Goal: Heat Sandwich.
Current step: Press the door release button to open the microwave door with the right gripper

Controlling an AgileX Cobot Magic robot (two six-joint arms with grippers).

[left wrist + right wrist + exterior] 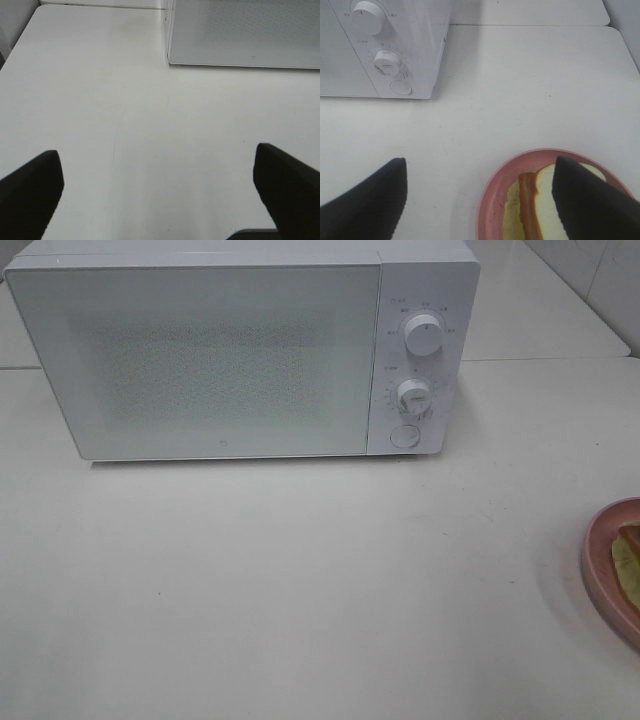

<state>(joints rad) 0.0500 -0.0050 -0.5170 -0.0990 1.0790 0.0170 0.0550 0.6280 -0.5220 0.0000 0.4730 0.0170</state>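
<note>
1. The pale worktop [300, 590] carries everything within reach of both arms.
2. The white microwave [220, 350] stands at the back with its shut door facing me. I judge the door must open before anything goes in.
3. The round pink plate [492, 200] lies at the right edge, well apart from the microwave, on my right arm's side.
4. The sandwich [532, 205] rests on that plate with its ham layer showing. The plate probably serves as its carrier.
5. My right pincer [480, 170] hangs over the plate's edge, jaws wide and empty, with one finger hiding some bread.
6. My left pincer [156, 170] hovers over bare worktop near the microwave's left corner, jaws wide and empty, handy for the door.
7. The round button [405, 435] below the two dials is likely the door release.
</note>
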